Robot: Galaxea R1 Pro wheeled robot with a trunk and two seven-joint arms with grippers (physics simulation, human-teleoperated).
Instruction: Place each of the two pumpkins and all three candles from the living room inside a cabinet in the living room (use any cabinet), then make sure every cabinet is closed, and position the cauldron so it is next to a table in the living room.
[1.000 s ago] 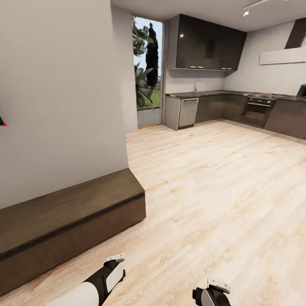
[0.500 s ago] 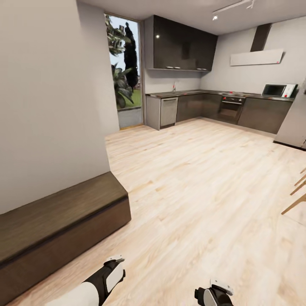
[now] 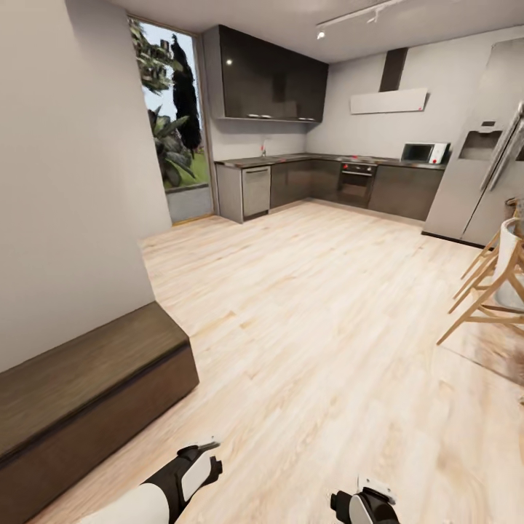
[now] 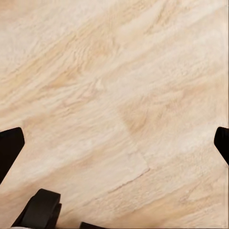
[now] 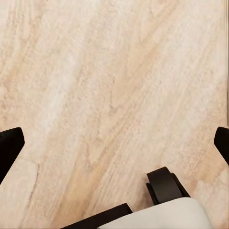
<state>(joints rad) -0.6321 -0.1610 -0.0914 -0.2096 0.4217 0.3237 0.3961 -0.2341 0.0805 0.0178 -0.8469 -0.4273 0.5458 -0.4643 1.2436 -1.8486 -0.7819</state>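
Two arms sit low at the head view's bottom edge: left arm point(image 3: 171, 484) and right arm point(image 3: 364, 506), both hanging over pale wood floor point(image 3: 313, 327). Vs the earlier head pics the whole scene has slid leftward, i.e. the camera has swung right, not the furniture. The cabinet point(image 3: 87, 393) now takes up less of the lower-left corner, the window point(image 3: 171, 124) and dark kitchen units point(image 3: 320, 185) sit further left, and new stuff has come in at the right: a tall fridge point(image 3: 480, 167), a microwave point(image 3: 424, 152) on the counter, and light wooden chair legs point(image 3: 484, 291) at the right edge. Arms look about the same place in frame as before.

Cabinet: low, long, dark brown, flat top, standing against the grey wall point(image 3: 65, 204) at the view's left. Its long axis runs along that wall, from the lower-left corner up toward the near end by the open floor; the wide front face looks out onto the floor, toward the robot's side. Front looks flush w/ the body, no gap seen.

Left gripper point(image 4: 114, 143): black fingertips point(image 4: 10, 148) at opposite edges of the wrist pic, spread wide, nothing between them but floor. Right gripper point(image 5: 114, 143): same, fingertips point(image 5: 10, 145) far apart, spread, bare floor between.
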